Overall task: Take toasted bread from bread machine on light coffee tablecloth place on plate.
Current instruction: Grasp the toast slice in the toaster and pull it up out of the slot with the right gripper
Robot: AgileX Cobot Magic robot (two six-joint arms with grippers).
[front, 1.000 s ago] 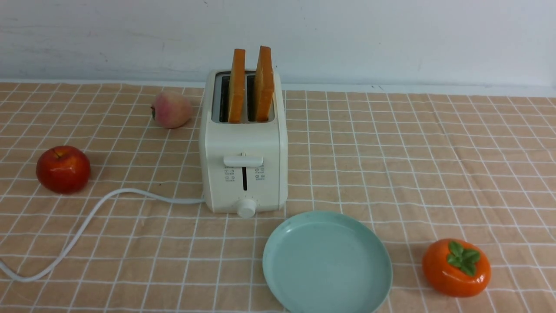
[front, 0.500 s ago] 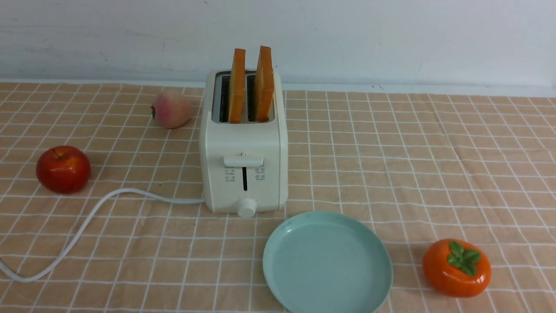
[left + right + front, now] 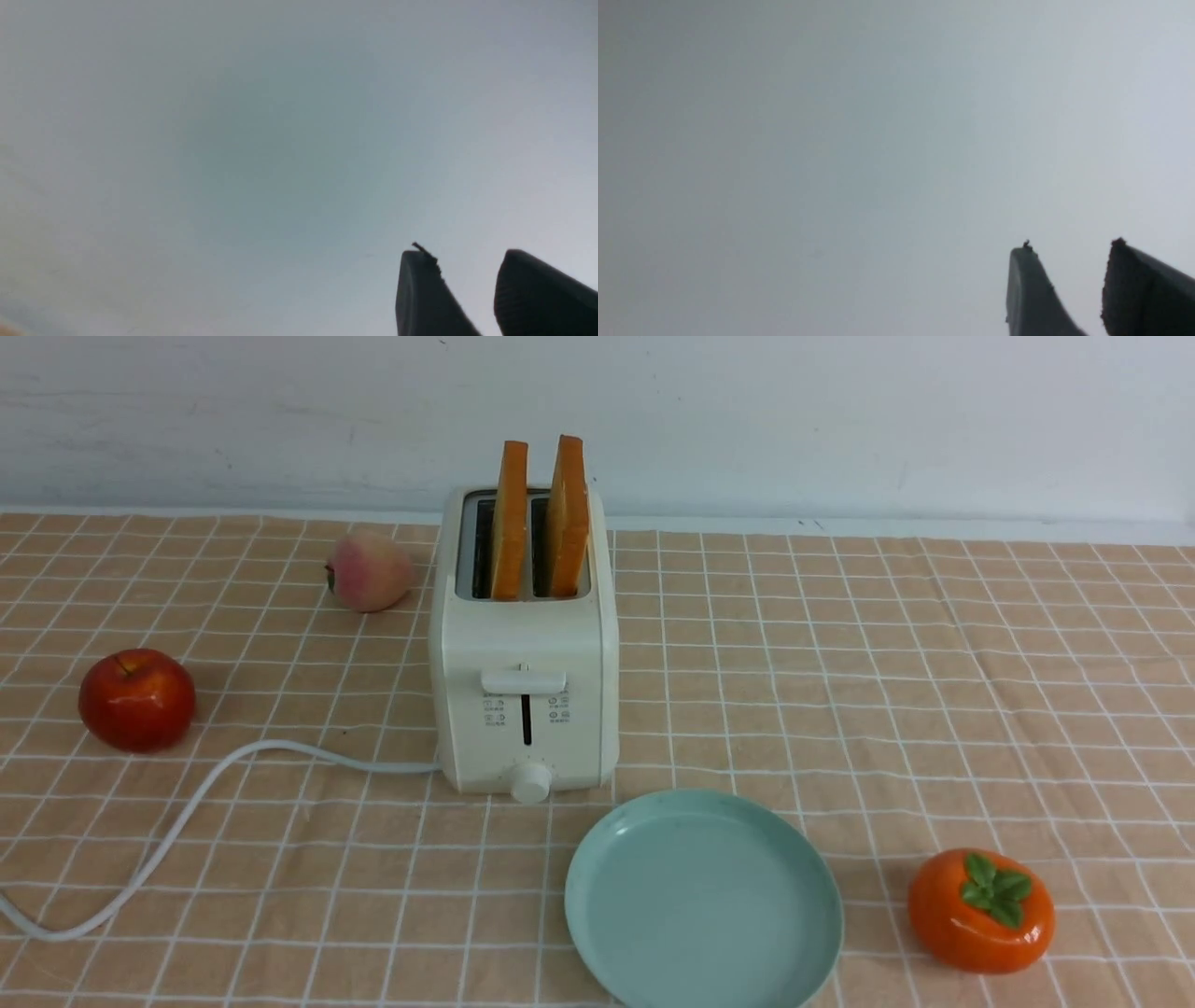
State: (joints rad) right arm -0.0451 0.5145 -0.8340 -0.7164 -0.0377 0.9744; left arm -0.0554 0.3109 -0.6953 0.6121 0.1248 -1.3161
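Neither arm shows in the front view. In the wrist views the left gripper (image 3: 467, 284) and the right gripper (image 3: 1069, 284) each show two dark fingers standing apart with only blank grey between them, so both are empty.

The plate (image 3: 703, 905) lies bare at lower centre, its near edge cut by the frame's bottom. It is shallow, so a slice let go from too high could probably skid over the rim onto the light coffee tablecloth (image 3: 887, 691). The orange fruit (image 3: 980, 912) at lower right sits near the plate, and a wide sweep by the right arm could send it rolling. The cord (image 3: 373, 766) loops across the lower left, where a low left arm might snag it and drag the bread machine (image 3: 523, 653).

The toasted bread stands upright in the two slots at centre, left slice (image 3: 509, 523) and right slice (image 3: 568, 518) close together with their upper parts clear. A finger pushed between them could shove the neighbour. A slanted pull may jam the slice and lift or tip the machine. The red apple (image 3: 136, 699) at left and the peach (image 3: 369, 571) at upper left seem out of the way.
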